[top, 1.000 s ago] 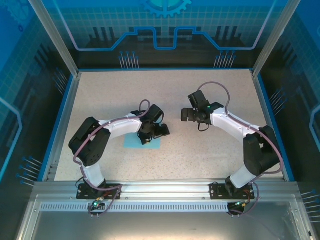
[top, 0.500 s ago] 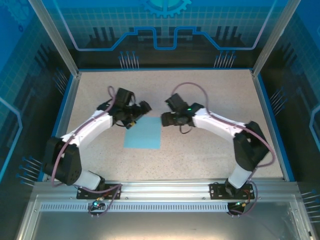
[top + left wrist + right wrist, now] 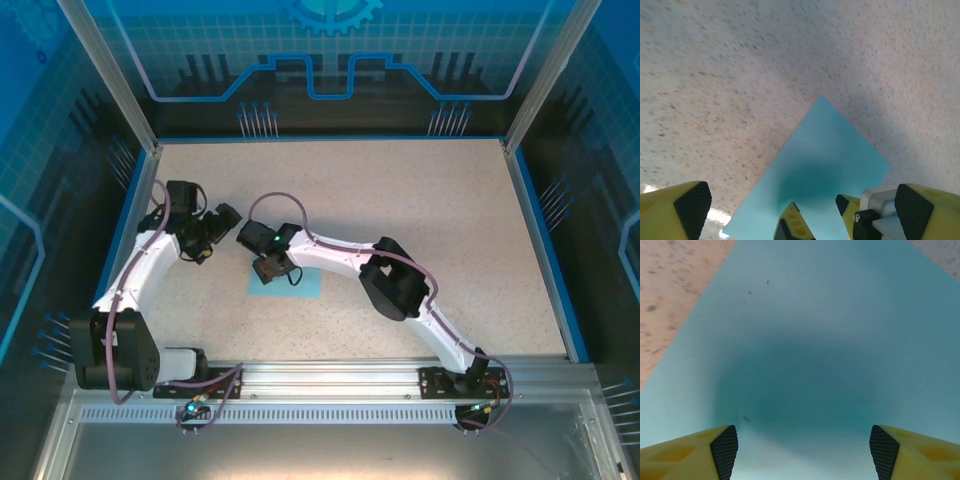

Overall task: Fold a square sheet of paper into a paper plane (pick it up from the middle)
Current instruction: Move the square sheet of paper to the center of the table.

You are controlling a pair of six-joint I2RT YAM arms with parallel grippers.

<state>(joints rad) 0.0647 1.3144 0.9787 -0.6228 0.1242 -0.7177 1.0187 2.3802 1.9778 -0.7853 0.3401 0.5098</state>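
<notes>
Paper status: the square sheet of paper lies flat and unfolded on the table, just off table centre toward 8 o'clock in your top view. From the left wrist camera it reads as a diamond, one corner pointing at 12 o'clock, with a dark shadow across its middle. From the right wrist camera the sheet lies under the fingers, with speckled tabletop at the 10 and 1 o'clock corners.

Right gripper sits over the sheet, a little toward its 9 o'clock side, pointing down. Jaws stand apart, nothing pinched: you see its two yellow fingers spread wide with flat paper between them. Can't tell whether the pads touch the paper. The same fingers poke into the left wrist view at 6 o'clock, over the sheet.

Right arm reaches in from 4 o'clock, stretched across the table.

Left gripper is off the sheet, at 10 o'clock from it, near but apart, above bare table. Jaws fully spread, empty. Left arm runs along the table's 9 o'clock edge.
</notes>
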